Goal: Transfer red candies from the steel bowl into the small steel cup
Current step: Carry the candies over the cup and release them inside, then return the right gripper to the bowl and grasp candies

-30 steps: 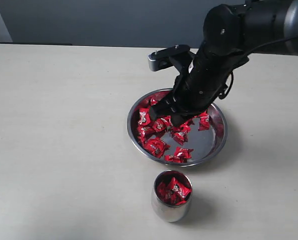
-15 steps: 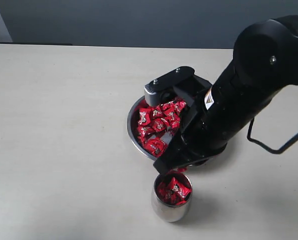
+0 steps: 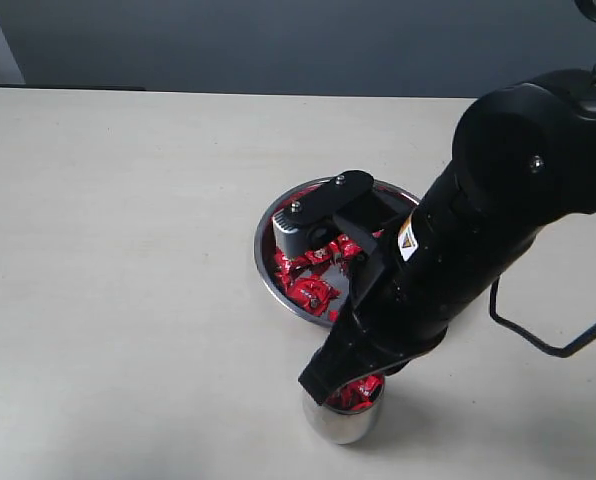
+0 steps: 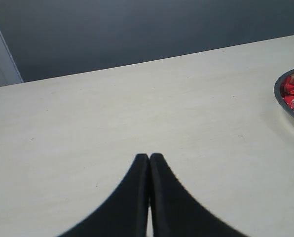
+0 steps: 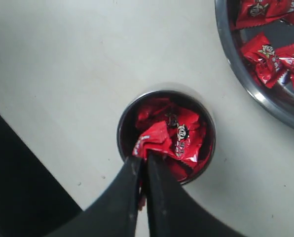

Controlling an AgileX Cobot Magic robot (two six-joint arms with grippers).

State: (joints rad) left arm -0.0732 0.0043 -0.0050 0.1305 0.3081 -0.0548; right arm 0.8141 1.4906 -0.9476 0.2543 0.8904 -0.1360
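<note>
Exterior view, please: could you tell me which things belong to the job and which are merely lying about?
Job: candies, bowl, cup, right gripper pinching a candy over the cup.
Idle: left gripper, shut; table.

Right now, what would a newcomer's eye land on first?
The big black arm fills the right of the exterior view, its right pincer pinching a red candy over the cup. The cup holds several candies; the bowl beyond it holds more.
</note>
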